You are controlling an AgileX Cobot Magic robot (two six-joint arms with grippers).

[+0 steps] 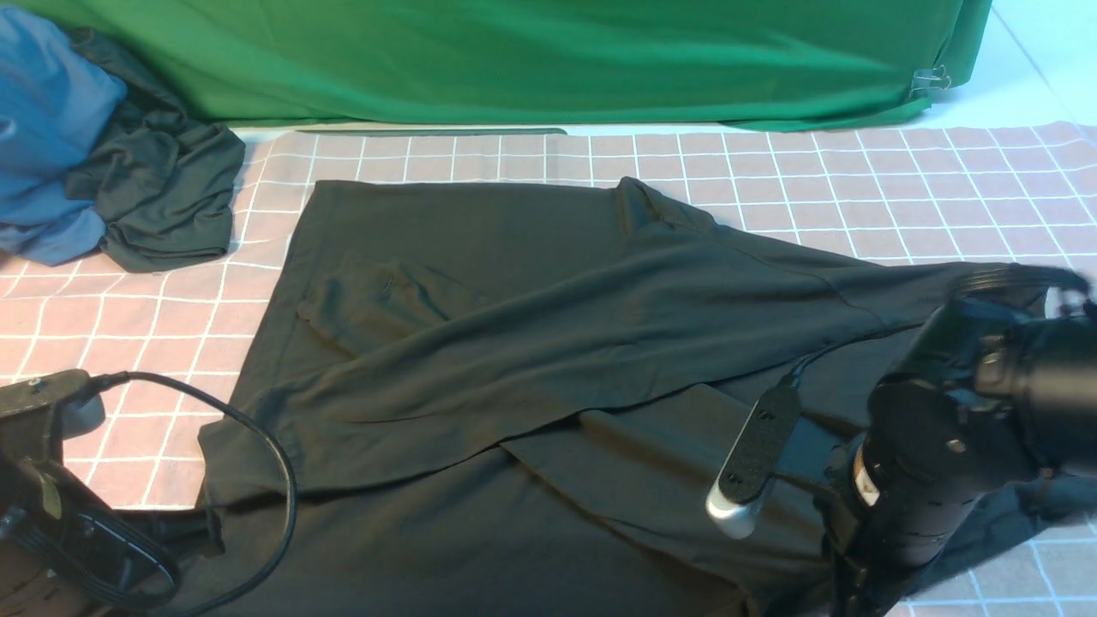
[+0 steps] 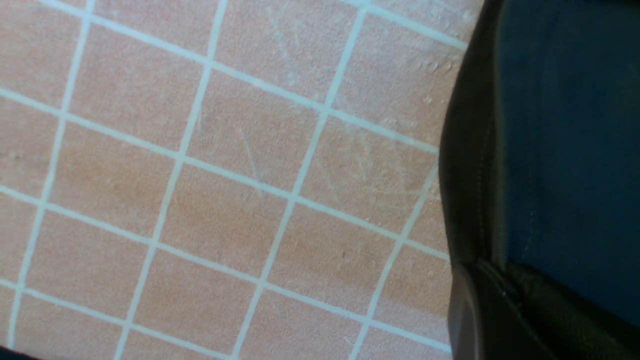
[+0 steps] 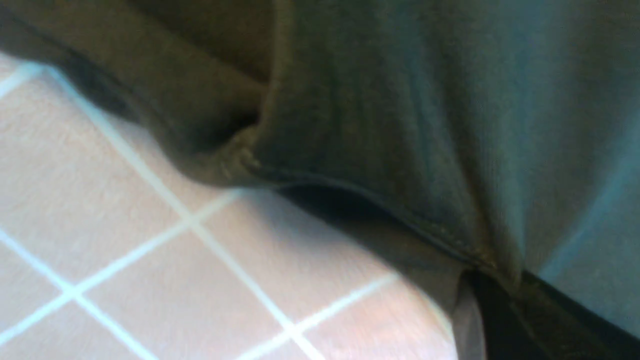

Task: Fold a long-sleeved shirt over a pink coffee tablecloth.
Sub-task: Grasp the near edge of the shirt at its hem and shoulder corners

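While the shirt (image 1: 514, 343) lies spread across the middle of the tablecloth (image 1: 857, 188), I see that one broad part of it is folded diagonally over the rest, running from the right side down toward the left. Its right end stretches out to my right gripper (image 1: 1024, 281), which shows plainly in the front view. From the right wrist camera, a stitched hem gathers into the closed jaws. The cloth there is raised off the pink squares and casts a shadow beneath it, so I read that gripper as clamped on the shirt.

My left gripper is closed too. Its wrist camera shows one dark finger (image 2: 475, 315) right against the shirt's edge, with open tablecloth beside it. I cannot tell whether any cloth is caught between the jaws.

A cable (image 1: 274, 463) loops over the shirt's left corner. Beyond the tablecloth hangs green fabric (image 1: 514, 60), and a dark garment (image 1: 163, 206) is bunched with blue cloth (image 1: 43, 128) at far left.
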